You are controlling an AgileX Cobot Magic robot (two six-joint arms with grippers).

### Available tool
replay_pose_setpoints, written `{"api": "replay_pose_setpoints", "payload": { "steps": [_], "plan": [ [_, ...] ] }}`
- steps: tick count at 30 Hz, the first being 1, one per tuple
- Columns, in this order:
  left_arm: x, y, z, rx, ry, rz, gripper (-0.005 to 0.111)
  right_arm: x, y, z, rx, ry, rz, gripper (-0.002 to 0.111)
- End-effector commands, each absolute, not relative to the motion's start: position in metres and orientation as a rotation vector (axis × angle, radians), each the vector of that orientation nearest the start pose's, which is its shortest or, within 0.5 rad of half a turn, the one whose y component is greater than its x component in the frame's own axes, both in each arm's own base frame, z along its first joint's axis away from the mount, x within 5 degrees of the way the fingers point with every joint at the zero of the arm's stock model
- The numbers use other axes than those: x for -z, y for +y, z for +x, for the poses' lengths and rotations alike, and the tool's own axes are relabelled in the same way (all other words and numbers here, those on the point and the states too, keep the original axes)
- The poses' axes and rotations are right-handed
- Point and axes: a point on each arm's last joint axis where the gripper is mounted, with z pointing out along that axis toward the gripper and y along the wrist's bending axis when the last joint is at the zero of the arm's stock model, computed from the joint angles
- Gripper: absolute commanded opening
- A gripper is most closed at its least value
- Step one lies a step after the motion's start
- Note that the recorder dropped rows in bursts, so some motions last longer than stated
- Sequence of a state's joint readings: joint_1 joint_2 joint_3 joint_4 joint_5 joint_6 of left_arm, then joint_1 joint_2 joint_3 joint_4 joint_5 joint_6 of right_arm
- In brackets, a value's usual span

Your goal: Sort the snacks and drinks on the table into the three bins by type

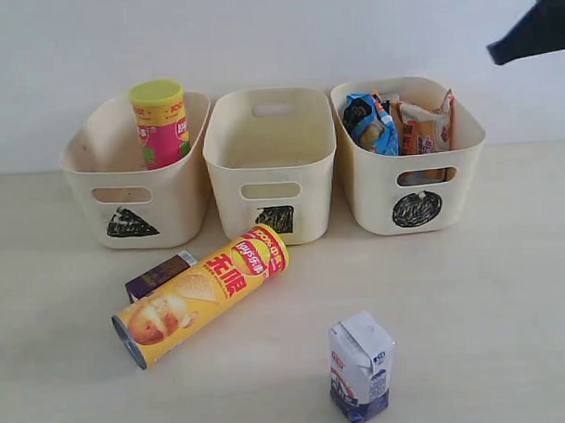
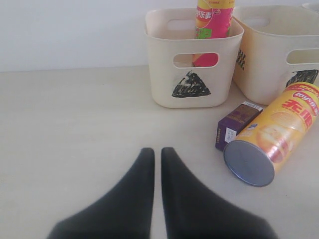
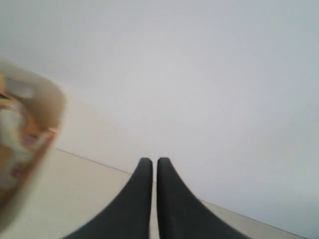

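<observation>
Three cream bins stand in a row at the back. The left bin (image 1: 138, 193) (image 2: 189, 74) holds the pink chip tube (image 1: 161, 123) (image 2: 213, 22) upright. The middle bin (image 1: 274, 170) looks empty. The right bin (image 1: 409, 170) holds the blue bag (image 1: 370, 123) and the orange-black bag (image 1: 426, 128). The yellow-orange tube (image 1: 202, 293) (image 2: 276, 137) lies on its side, with the purple carton (image 1: 159, 274) (image 2: 237, 123) against it. The white-and-blue carton (image 1: 362, 366) stands alone at the front. My left gripper (image 2: 157, 149) is shut and empty, short of the purple carton. My right gripper (image 3: 151, 160) is shut, raised beside the right bin (image 3: 30, 149).
A dark part of the right arm (image 1: 534, 26) shows at the upper right of the exterior view. A pale wall runs behind the bins. Bare tabletop (image 1: 509, 306) lies to the right of the white-and-blue carton.
</observation>
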State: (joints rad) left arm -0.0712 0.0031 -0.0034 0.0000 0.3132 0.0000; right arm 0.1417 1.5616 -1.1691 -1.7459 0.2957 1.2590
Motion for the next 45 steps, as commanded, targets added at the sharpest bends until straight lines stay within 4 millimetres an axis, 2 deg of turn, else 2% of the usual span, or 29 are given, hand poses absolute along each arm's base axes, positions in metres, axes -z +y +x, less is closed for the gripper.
{"api": "replay_pose_setpoints", "payload": {
  "steps": [1,4,6,7,8,11,14,15,17,19,25,29,37,41,45],
  "plan": [
    [-0.185,-0.004,0.054,0.063,1.791,0.048,0.004,-0.336,-0.006,0.347,0.977,1.851,-0.323,0.000],
    [-0.185,-0.004,0.054,0.063,1.791,0.048,0.004,-0.333,-0.025,0.337,1.264,1.959,-0.412,0.000],
    [-0.185,-0.004,0.054,0.063,1.791,0.048,0.004,-0.325,-0.037,0.330,1.327,2.110,-0.475,0.000],
    [-0.185,-0.004,0.054,0.063,1.791,0.048,0.004,-0.321,-0.043,0.327,1.299,2.202,-0.469,0.000],
    [-0.185,-0.004,0.054,0.063,1.791,0.048,0.004,-0.312,-0.055,0.320,1.150,2.373,-0.369,0.000],
    [-0.185,-0.004,0.054,0.063,1.791,0.048,0.004,-0.295,-0.073,0.308,0.759,2.612,-0.083,0.000],
    [-0.185,-0.004,0.054,0.063,1.791,0.048,0.004,-0.280,-0.087,0.298,0.386,2.712,0.104,0.000],
    [-0.185,-0.004,0.054,0.063,1.791,0.048,0.004,-0.277,-0.092,0.295,0.314,2.710,0.146,0.000],
    [-0.185,-0.004,0.054,0.063,1.791,0.048,0.004,-0.271,-0.096,0.286,0.199,2.665,0.207,0.000],
    [-0.185,-0.004,0.054,0.063,1.791,0.048,0.004,-0.268,-0.097,0.277,0.162,2.571,0.274,0.000],
    [-0.185,-0.004,0.054,0.063,1.791,0.048,0.004,-0.276,-0.085,0.247,0.212,2.240,0.271,0.000],
    [-0.185,-0.004,0.054,0.063,1.791,0.048,0.004,-0.284,-0.067,0.229,0.216,2.099,0.207,0.000],
    [-0.185,-0.004,0.054,0.063,1.791,0.048,0.004,-0.298,-0.010,0.182,0.107,1.823,-0.035,0.000],
    [-0.185,-0.004,0.054,0.063,1.791,0.048,0.004,-0.311,0.004,0.161,0.014,1.751,-0.059,0.000],
    [-0.185,-0.004,0.054,0.063,1.791,0.048,0.004,-0.324,0.006,0.144,0.001,1.664,-0.074,0.000]
  ]
}}
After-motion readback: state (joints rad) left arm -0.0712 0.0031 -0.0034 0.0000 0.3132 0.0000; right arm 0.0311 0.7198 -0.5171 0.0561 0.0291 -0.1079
